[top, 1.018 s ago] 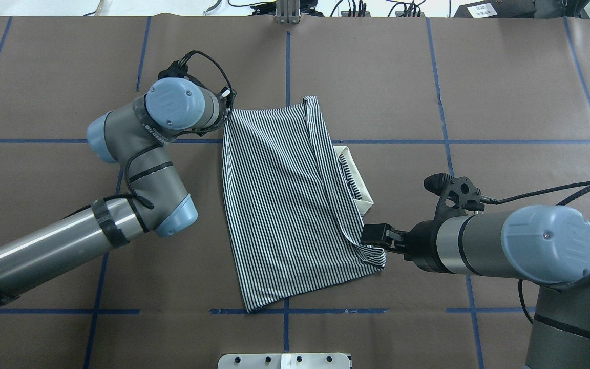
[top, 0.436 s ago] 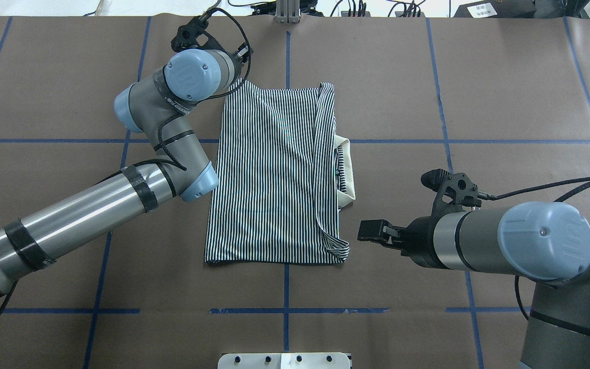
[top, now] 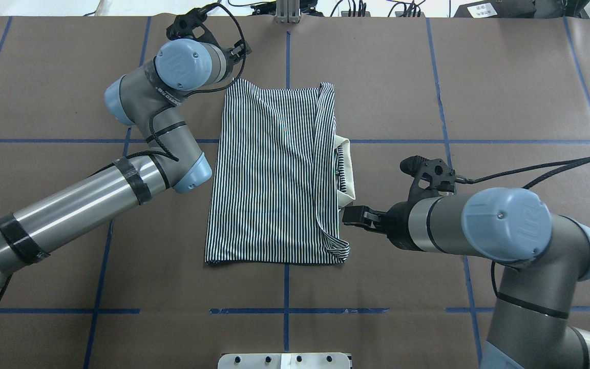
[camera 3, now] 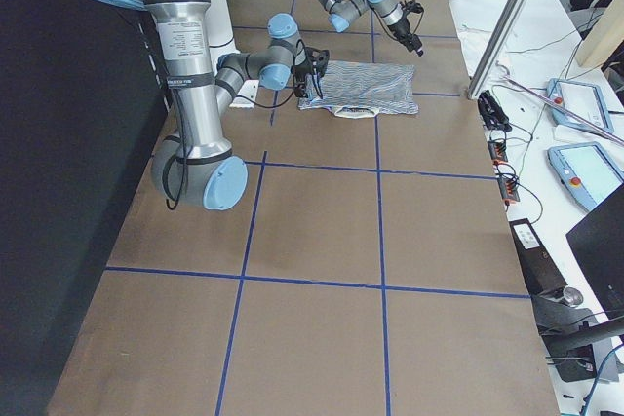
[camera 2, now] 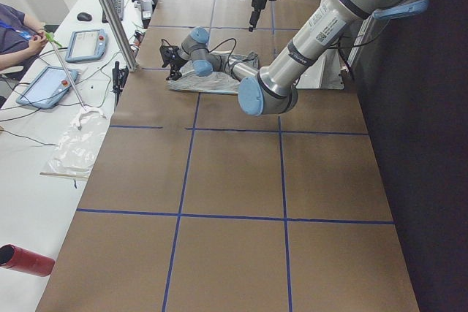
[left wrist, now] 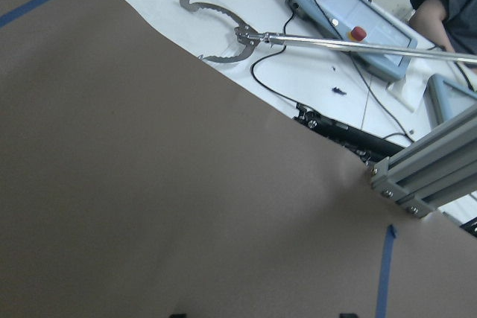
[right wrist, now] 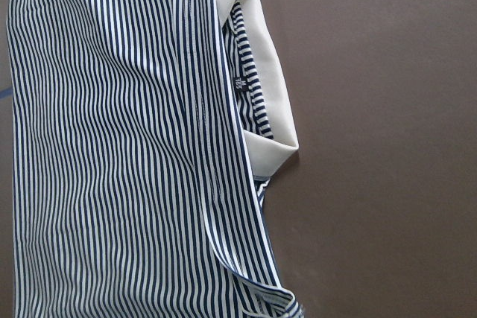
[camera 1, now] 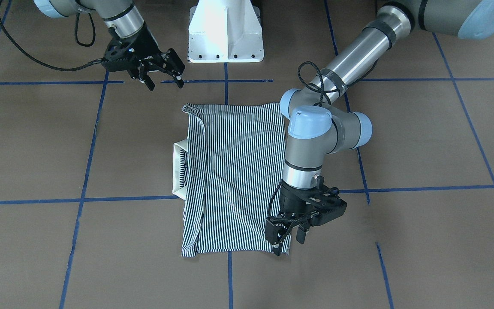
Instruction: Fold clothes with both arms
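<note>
The striped polo shirt [top: 274, 174] lies flat on the brown table as a folded rectangle. Its cream collar [top: 347, 174] sticks out on the side towards my right arm. My left gripper [camera 1: 287, 242] stands over the shirt's far corner, open, fingers pointing down with nothing between them. In the overhead view it is hidden under its own wrist. My right gripper [top: 350, 216] hovers open just beside the collar, apart from the cloth. The right wrist view looks down on the shirt [right wrist: 112, 147] and the collar [right wrist: 272, 87].
The white pedestal base [camera 1: 225, 34] stands at the robot's side of the table. Blue tape lines [top: 287, 310] grid the brown cover. Beyond the far edge are a metal frame post [top: 287, 10], a teach pendant [left wrist: 343, 13], a grabber tool [left wrist: 223, 35] and a seated person [camera 2: 14, 27].
The left arm pulled the shirt's far corner away from the robot, and the shirt straightened. The right gripper stayed open and moved a little closer to the collar.
</note>
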You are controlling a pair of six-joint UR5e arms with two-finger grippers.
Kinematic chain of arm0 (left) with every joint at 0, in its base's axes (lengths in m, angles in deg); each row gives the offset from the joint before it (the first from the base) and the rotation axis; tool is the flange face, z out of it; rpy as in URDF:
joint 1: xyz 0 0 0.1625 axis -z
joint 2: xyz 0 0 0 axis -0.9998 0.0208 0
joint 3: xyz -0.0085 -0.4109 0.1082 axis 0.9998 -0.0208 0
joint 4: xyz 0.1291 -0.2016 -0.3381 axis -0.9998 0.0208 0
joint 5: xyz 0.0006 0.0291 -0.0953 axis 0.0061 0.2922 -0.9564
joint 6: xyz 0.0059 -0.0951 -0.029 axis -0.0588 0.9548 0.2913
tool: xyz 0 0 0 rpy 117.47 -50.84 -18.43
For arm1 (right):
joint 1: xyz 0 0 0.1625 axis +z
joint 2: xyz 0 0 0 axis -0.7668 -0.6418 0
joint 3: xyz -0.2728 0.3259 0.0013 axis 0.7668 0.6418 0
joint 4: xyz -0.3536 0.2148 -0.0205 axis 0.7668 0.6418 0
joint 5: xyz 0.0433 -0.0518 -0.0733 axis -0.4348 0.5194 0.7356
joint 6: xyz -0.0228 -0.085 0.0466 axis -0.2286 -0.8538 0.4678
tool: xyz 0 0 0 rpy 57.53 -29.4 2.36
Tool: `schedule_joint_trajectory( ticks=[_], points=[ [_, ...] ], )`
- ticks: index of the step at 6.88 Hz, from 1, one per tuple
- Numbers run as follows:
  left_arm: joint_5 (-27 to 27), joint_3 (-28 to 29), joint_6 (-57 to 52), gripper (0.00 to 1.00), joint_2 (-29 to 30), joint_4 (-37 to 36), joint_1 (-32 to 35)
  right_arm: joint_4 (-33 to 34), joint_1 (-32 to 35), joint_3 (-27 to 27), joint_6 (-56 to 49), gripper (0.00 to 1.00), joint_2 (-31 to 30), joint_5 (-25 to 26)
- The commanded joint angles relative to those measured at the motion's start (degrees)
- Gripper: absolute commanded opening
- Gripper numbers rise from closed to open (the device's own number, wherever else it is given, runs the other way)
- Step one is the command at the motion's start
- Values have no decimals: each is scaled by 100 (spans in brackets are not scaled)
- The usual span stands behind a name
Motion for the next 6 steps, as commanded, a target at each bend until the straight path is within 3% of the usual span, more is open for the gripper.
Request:
schedule_joint_trajectory(
  ticks=[1,2,3,4,6],
  points=[
    [-412,-1436,-296,100,-634,-1209,14,640,54,691,-1131,100,677,10],
    [-552,-2177,-680,100,-751,-2052,5,1410,45,886,-1661,100,1081,45],
    [-736,-2871,-806,100,-1231,-2278,-4,1644,27,1401,-2006,100,1537,97],
    [-755,-3209,-946,100,-1436,-2288,-4,1672,27,2103,-2383,100,1968,72],
    [-755,-3221,-965,100,-1473,-2289,-12,1873,-60,2285,-2659,100,2033,19]
  ],
)
